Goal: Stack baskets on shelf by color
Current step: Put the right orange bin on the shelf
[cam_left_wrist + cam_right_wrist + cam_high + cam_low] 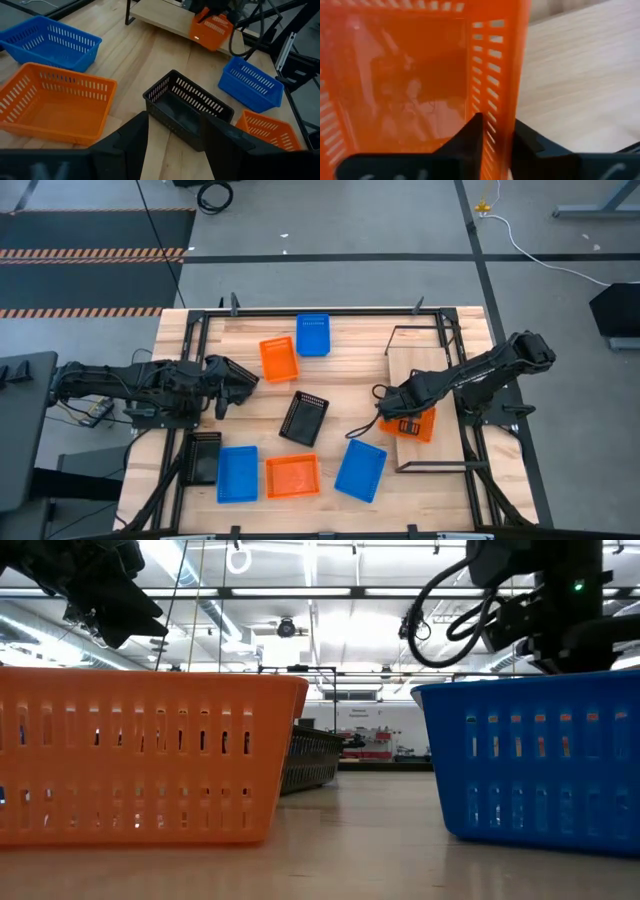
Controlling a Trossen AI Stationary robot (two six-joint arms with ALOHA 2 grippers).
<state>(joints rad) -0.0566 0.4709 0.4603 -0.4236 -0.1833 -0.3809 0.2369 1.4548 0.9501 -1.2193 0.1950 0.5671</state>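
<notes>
My right gripper (403, 420) is over the shelf (425, 365), a light board in a black wire frame at the table's right, and is shut on an orange basket (420, 425). My left gripper (228, 385) hovers open at the table's left with nothing between its fingers; it faces a black basket (187, 107). Flat on the tabletop lie an orange basket (279, 358), a blue one (313, 334), the black one (304, 418), a second black (204, 457), blue (238, 473), orange (292, 476) and blue (361, 470). My right gripper clamps one mesh side wall (500, 120) of the orange basket, the wall toward the table's back. One finger (470, 137) is inside the basket and one (527, 142) outside. The fingers come from above, pointing steeply down. The basket (210, 30) sits tilted over the shelf board.
The shelf's wire frame (400, 330) rises around the board. Black rails (190, 360) run along the table's edges. Bare wood lies between the middle black basket and the shelf. In the low view an orange basket (140, 755) and a blue one (540, 760) stand close in front.
</notes>
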